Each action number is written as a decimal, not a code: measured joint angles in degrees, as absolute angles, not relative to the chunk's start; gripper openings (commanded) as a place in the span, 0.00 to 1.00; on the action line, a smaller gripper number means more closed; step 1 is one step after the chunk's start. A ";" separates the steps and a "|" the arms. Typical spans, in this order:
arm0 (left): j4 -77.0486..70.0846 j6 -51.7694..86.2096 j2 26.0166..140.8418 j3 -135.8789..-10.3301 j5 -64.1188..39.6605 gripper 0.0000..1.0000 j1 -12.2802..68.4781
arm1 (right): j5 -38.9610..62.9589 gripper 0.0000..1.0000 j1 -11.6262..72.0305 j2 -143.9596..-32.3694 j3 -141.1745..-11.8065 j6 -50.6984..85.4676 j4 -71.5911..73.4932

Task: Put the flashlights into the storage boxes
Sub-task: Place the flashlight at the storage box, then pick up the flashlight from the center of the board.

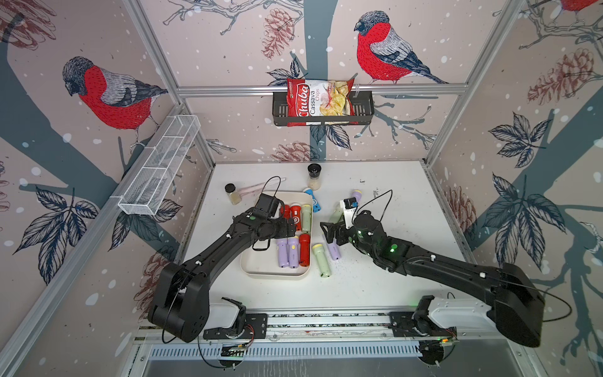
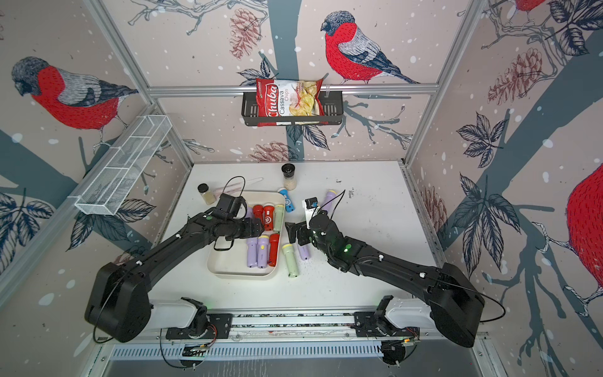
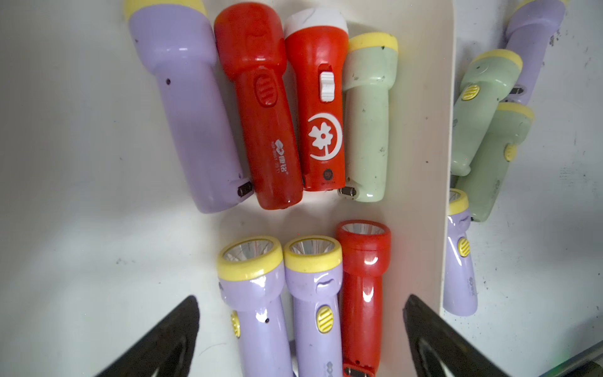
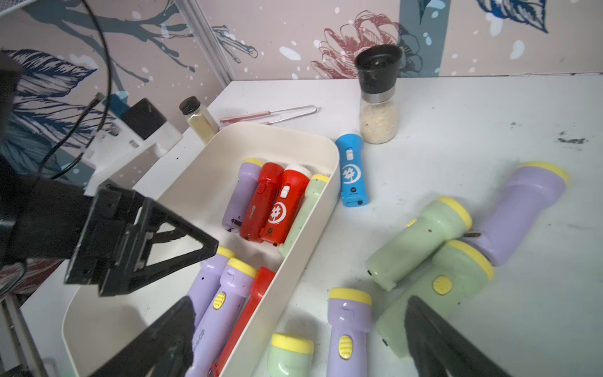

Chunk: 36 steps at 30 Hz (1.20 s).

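Note:
The cream storage box [image 1: 257, 264] holds several flashlights in two rows: lilac [image 3: 189, 124], two red and pale green [image 3: 367, 130] at the back, two lilac and a red one [image 3: 362, 293] in front. My left gripper [image 3: 301, 303] hangs open over the front row, gripping nothing. On the table to the right lie a blue flashlight [image 1: 315, 200], three pale green ones [image 4: 421, 241] and two lilac ones [image 4: 349, 329]. My right gripper [image 4: 300, 302] stands open above the box's right wall and these loose ones, empty. In both top views the two grippers [image 2: 261, 228] [image 2: 291, 233] face each other.
A black-capped grinder jar [image 1: 314, 178] and a small jar [image 1: 232, 193] stand behind the box, with pink-handled tongs [image 1: 261, 186] between them. A white wire rack [image 1: 160, 166] hangs on the left wall. A black basket [image 1: 280, 109] with a chips bag hangs at the back.

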<state>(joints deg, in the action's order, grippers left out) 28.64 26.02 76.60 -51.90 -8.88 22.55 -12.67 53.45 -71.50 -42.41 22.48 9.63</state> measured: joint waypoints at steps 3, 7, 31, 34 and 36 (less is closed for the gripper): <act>27.16 25.85 74.50 -51.90 -8.67 0.96 22.55 | -12.75 0.99 50.17 -71.53 -43.31 22.48 8.69; 23.20 24.97 71.46 -51.44 -7.27 0.95 22.57 | -11.94 0.99 43.75 -74.39 -45.95 24.34 6.35; 14.26 20.97 75.46 -54.24 -2.79 0.92 22.55 | 0.51 0.88 25.08 -109.78 -74.81 31.40 -17.06; 14.24 20.97 76.05 -54.37 -2.37 0.92 22.55 | 0.03 0.75 24.73 -110.91 -75.48 31.40 -18.28; 14.24 20.97 76.51 -54.37 -1.98 0.92 22.55 | -0.05 0.62 24.49 -111.83 -76.12 31.38 -19.11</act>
